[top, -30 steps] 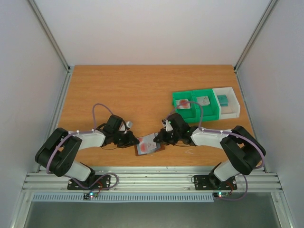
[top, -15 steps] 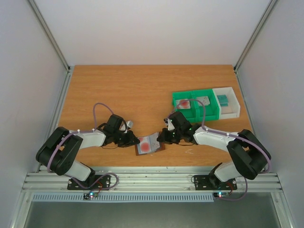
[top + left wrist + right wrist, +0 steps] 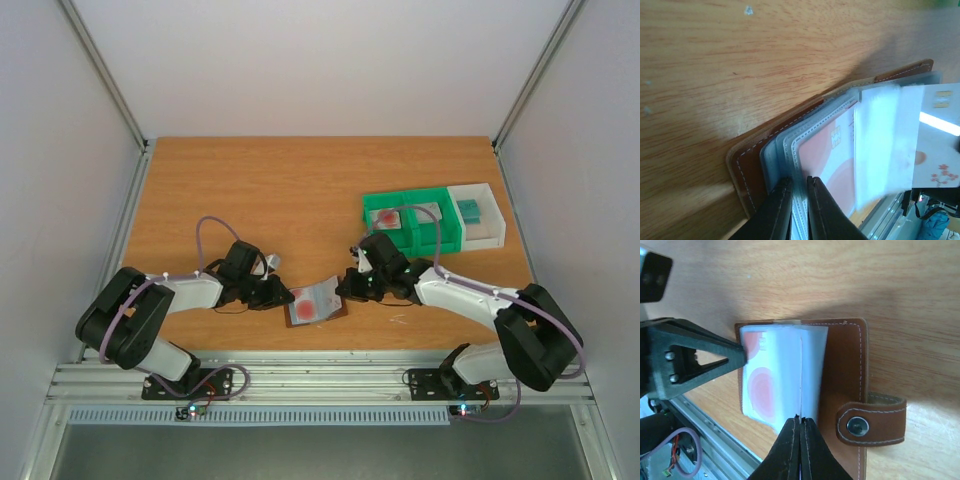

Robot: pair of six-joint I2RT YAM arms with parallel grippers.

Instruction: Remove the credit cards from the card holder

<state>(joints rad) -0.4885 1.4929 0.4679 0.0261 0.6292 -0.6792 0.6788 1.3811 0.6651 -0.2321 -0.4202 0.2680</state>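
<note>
Where it lay open, lower centre, brown leather bifold card holder [image 3: 318, 305] had left pincer [image 3: 799, 182] clamped on clear sleeves [image 3: 785, 150], right pincer [image 3: 800, 421] pinched on pale leaf [image 3: 812, 365].

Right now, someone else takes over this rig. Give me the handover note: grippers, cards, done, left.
Left gripper: shut on the sleeve edges of the card holder, which lies open on the table.
Right gripper: shut on a pale leaf lifted from the holder; sleeve or card, cannot tell.
Done: pinkish card and grey card in the green bin, teal card in the white bin.
Left: at least one pink-blotted card sits in the sleeves; pull it out.
</note>
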